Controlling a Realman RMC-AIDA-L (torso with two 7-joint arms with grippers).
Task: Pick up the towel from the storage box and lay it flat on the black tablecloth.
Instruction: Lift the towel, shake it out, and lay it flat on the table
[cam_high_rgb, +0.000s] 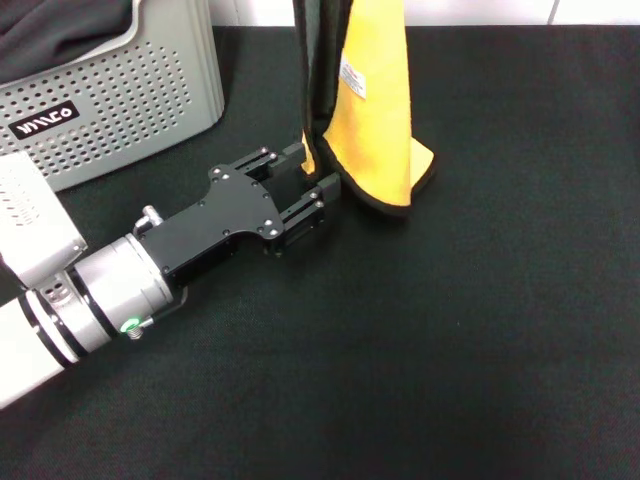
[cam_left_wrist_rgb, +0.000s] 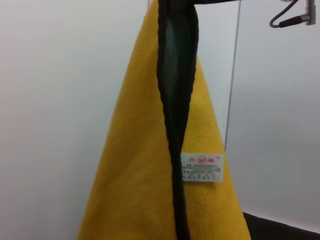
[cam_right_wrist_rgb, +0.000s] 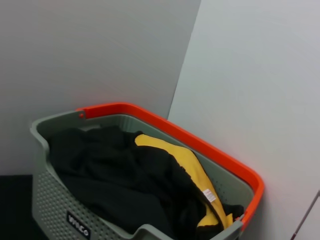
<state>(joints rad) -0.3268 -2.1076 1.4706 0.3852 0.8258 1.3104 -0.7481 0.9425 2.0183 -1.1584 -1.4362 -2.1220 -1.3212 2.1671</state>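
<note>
Towel: the towel (cam_high_rgb: 375, 110) hangs upright as a narrow folded drape, yellow-orange face outward, grey-green face tucked inside the fold, black stitched edging along its sides; its top runs out of the head view, where the right end effector carries it. Its lower corner hangs above the black tablecloth (cam_high_rgb: 480, 340), to the right of the storage box.
Tag: a small white tag (cam_high_rgb: 353, 78) sits on the yellow face beside the edging; the left wrist view shows it too, with print too small to read.
Left end effector: the left end effector (cam_high_rgb: 312, 177) lies low over the tablecloth, pointing at the towel's lower left edge; its two black fingers (cam_high_rgb: 303, 213) are spread apart, the hanging edge lies in the gap between them, and they do not clamp it.
Right end effector: partly seen at the top of the left wrist view; its wrist camera looks down on the storage box from farther back.
Storage box: the storage box (cam_high_rgb: 140, 100), light grey plastic with rows of round holes, a black label with white letters and an orange rim along one side, stands on the tablecloth at the far left.
Box contents: crumpled black fabric (cam_right_wrist_rgb: 115, 185), with a second yellow cloth (cam_right_wrist_rgb: 192, 175) bearing a white tag lying among its folds.
Worktop cover: the black tablecloth covers the whole worktop in view.
</note>
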